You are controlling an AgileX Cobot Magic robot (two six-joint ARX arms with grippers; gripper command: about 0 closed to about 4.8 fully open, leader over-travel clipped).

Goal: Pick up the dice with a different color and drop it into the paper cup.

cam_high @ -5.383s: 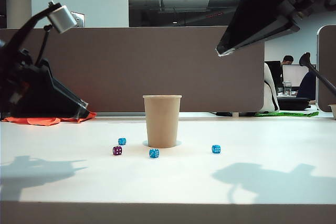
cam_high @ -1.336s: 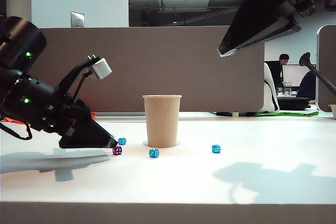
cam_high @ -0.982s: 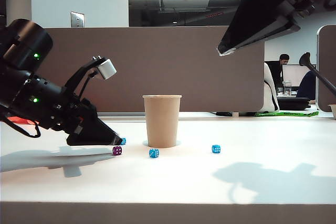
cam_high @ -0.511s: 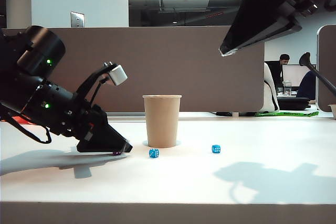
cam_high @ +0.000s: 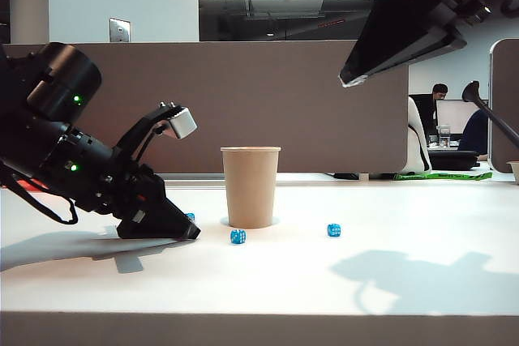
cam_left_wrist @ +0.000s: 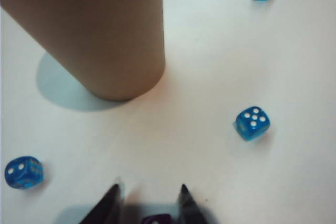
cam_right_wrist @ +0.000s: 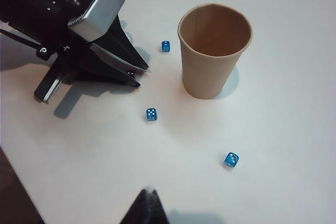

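We see the left gripper lowered to the white table, its tips at the surface just left of the paper cup in the exterior view. Its fingers stand spread, one on each side of the purple die; whether they touch it we cannot tell. In the right wrist view the same die shows only as a dark speck between the two tips.

The paper cup stands upright near the middle of the table, well back from the front edge, its mouth open and nothing visible inside.

Three blue dice lie around it: one in front of the cup toward the front edge, one off to the right side, one just behind the left gripper's tips.

The right gripper hangs high above the right half of the table, well apart from every object. Its fingers appear pressed together and hold nothing.
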